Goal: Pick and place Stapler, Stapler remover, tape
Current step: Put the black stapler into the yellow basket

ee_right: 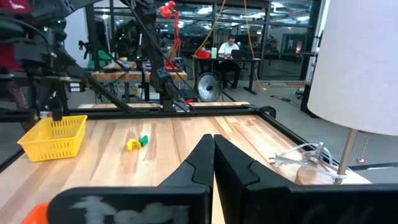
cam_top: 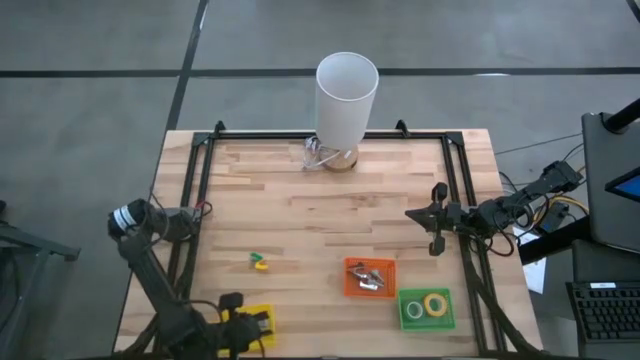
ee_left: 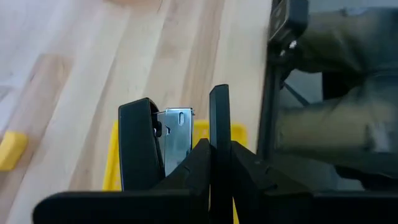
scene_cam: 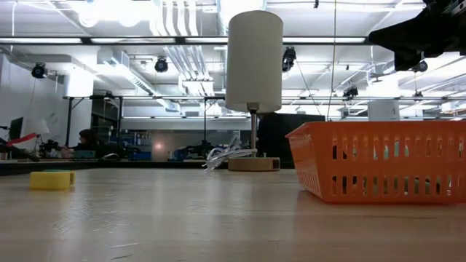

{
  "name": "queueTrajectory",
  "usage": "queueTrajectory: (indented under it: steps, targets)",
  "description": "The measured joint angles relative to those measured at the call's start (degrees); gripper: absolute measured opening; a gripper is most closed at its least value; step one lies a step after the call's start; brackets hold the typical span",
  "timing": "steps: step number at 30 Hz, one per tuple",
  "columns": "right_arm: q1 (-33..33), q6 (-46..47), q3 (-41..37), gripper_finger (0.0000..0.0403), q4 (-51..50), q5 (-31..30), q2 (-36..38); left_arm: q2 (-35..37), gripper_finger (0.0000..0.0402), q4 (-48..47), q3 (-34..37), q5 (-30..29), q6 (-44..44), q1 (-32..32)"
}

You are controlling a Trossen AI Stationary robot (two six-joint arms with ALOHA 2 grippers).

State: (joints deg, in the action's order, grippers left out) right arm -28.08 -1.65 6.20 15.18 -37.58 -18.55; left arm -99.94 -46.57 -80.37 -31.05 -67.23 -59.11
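Note:
The black stapler, with a bright metal strip, stands between my left gripper's fingers over the yellow basket at the table's near left. My right gripper is shut and empty, raised near the table's right edge. A yellow tape roll and a whitish one lie in the green basket. A metal and dark tool lies in the orange basket. Red-orange rolls do not show. My left gripper holds the stapler between its two fingers, which come at it from above, pointing down. The metal side faces the camera beside the black part. The stapler hangs over the yellow basket; I cannot tell whether it touches the basket floor.
A small yellow and green piece lies on the wood left of the orange basket. A white-shaded lamp with a cable stands at the far edge. Black rails run along the table's sides.

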Motion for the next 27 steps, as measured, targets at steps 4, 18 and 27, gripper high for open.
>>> queueTrajectory:
  steps: [4,18,27]
  targets:
    - [0.0,0.0,0.0,0.0008,0.0,0.0,0.0,-0.04,0.0046,0.55,2.86,0.68,-2.54,-0.46]
    - [-0.04,-0.01,0.0,0.0008,0.0,0.0,0.0,-0.11,0.0048,12.95,14.06,3.54,-4.63,-0.18]
    - [-0.02,0.05,0.0,0.0008,0.0,0.0,0.0,-0.15,0.0049,18.3,19.07,3.38,-10.37,0.04]
